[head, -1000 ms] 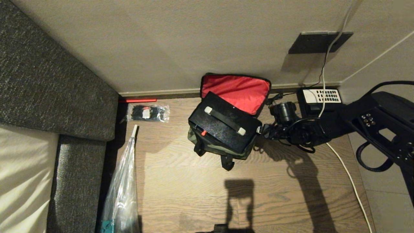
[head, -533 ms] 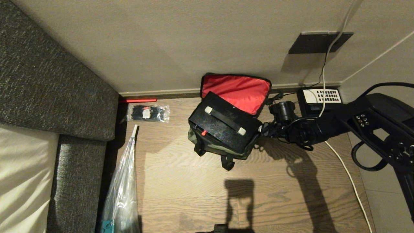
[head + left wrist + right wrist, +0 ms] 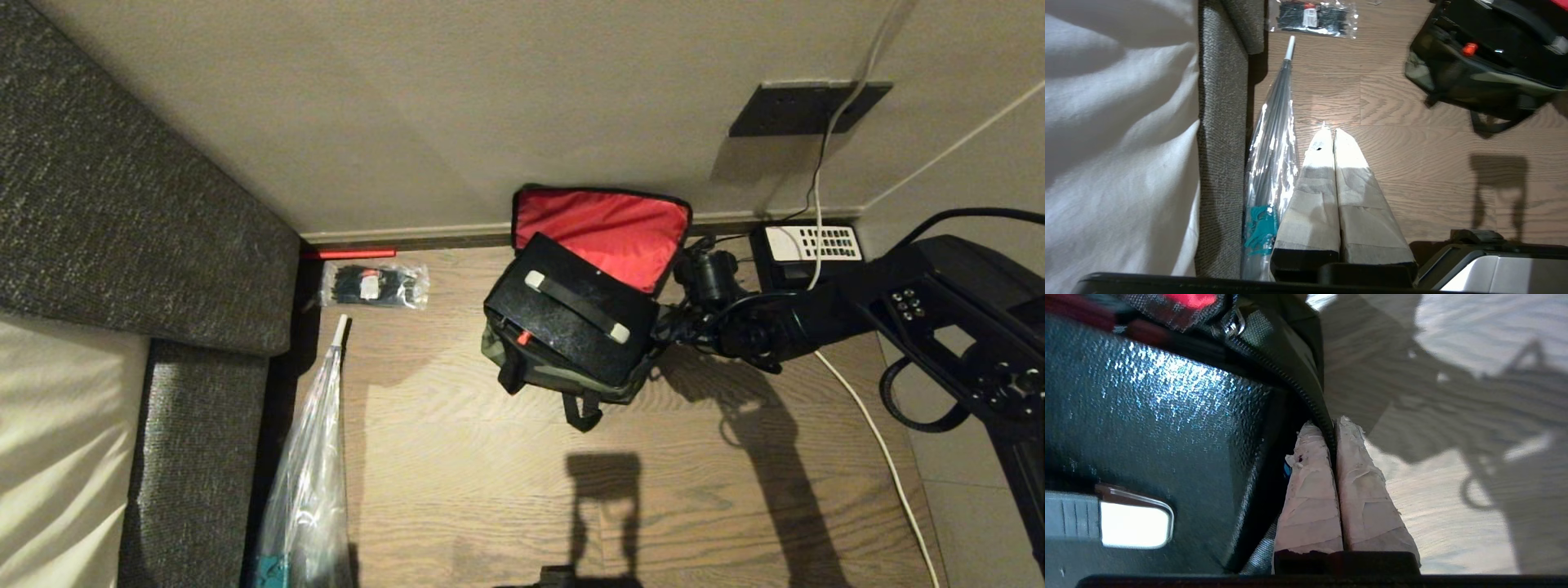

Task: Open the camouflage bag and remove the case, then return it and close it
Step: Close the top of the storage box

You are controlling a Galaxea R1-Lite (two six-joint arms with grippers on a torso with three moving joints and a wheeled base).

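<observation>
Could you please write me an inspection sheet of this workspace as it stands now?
Surface: wooden floor, lit, shadowed.
Job's things: camouflage bag open by the wall, red-lined lid up; case sitting in it.
Clutter: packet of black cable ties; wrapped umbrella; telephone.
Grippers: right gripper shut on the bag's zipper edge; left gripper shut, empty, above the floor.
Cables: white cable down the wall, across the floor.
Surroundings: grey sofa, beige wall.
</observation>
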